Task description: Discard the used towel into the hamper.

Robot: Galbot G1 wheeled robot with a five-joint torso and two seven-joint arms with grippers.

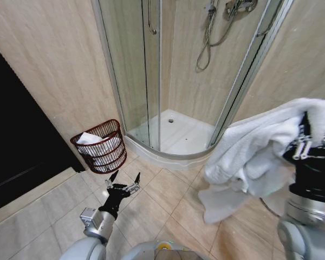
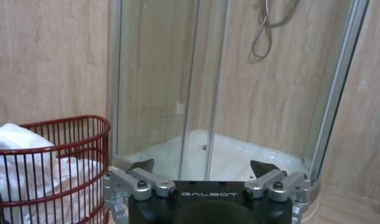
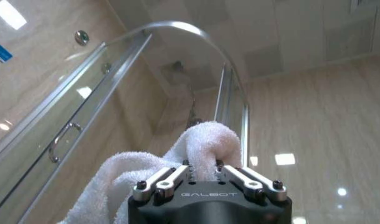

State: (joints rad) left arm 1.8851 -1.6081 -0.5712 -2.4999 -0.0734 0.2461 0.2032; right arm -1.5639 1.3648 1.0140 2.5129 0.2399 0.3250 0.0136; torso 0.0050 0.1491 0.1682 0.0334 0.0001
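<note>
Where floor meets wall beside the shower stall, the hamper [image 1: 102, 146] stands with white cloth inside. Right gripper [image 3: 202, 173], fingers closed on the towel [image 1: 260, 149], is raised at right; left gripper [image 1: 123, 183], fingers spread and empty, hangs low near the hamper

The walls [image 1: 49, 65] are beige tile. The floor [image 1: 168, 200] has big beige tiles too. A round glass shower [image 1: 168, 81] stands in the corner with a white tray [image 1: 179, 135]. A hose [image 1: 208, 38] hangs inside. A dark doorway [image 1: 16, 135] is on the left.
</note>
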